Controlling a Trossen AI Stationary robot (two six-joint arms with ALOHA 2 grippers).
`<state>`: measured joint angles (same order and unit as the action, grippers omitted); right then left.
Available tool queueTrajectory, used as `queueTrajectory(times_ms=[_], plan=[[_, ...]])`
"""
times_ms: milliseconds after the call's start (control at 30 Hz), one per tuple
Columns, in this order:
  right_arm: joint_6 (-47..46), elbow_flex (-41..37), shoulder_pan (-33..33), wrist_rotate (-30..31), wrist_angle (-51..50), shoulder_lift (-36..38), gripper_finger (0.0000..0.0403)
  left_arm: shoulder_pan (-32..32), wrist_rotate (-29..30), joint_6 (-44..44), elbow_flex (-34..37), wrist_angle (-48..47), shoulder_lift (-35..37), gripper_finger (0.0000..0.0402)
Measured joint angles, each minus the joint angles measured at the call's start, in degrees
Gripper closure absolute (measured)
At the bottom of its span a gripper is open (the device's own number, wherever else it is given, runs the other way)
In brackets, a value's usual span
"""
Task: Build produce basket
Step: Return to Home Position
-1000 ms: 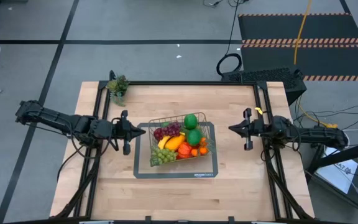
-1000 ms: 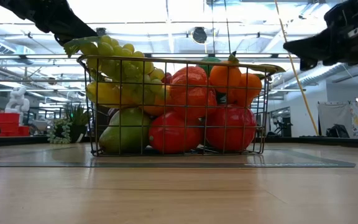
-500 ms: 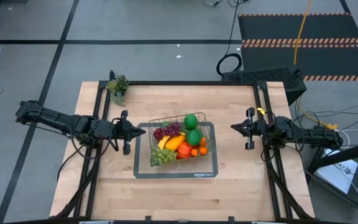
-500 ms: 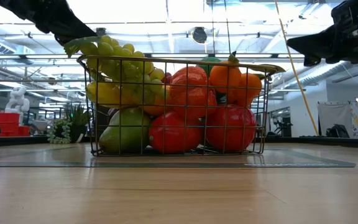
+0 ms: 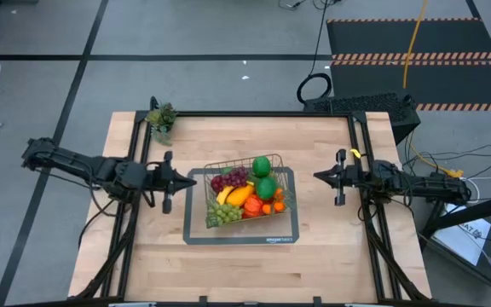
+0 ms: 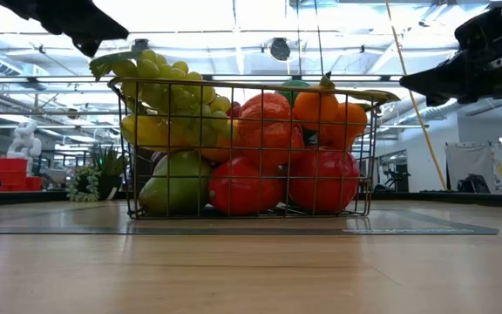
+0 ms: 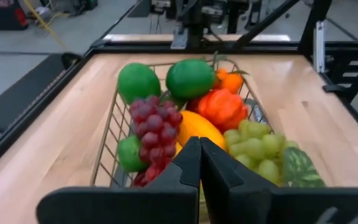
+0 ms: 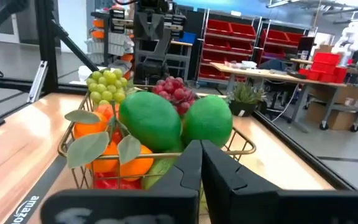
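At mid-frame of the low view, basket (image 6: 242,85) stands on its dark base (image 5: 241,236), produce (image 6: 242,183) heaped to the rim. Left gripper (image 5: 194,179), at centre-left of the high frame, sits just beside the basket's left wall, fingers pressed together and empty, with the basket straight ahead. Right gripper (image 5: 316,176), also pressed together and empty, hangs well apart at right. Judgement: loading complete; the left arm is nearer and must back straight outward.

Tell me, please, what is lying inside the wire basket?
Inside the wire basket: purple grapes, green grapes, two green mangoes, oranges, a yellow fruit, red apples and a green pear. Anything under the pile's middle is covered.
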<state>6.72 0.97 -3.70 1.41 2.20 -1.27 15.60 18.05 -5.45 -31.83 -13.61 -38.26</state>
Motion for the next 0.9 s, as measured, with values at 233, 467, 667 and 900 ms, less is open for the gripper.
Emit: queueTrajectory(times_ms=[233,467,667,900], plan=[[0.0,0.0,0.0,0.0,0.1,0.0,0.0403,1.0,0.0,0.6,8.1,6.2,5.8,0.0400],[0.0,0.0,0.0,0.0,0.1,0.0,0.0403,-0.3,-3.4,6.8,17.0,12.7,12.8,0.0400],[0.0,0.0,0.0,0.0,0.1,0.0,0.0403,-4.6,-8.0,8.5,22.3,13.8,19.0,0.0401],[0.0,0.0,0.0,0.0,0.1,0.0,0.0403,-8.1,-9.7,10.7,24.8,12.7,23.8,0.0401]])
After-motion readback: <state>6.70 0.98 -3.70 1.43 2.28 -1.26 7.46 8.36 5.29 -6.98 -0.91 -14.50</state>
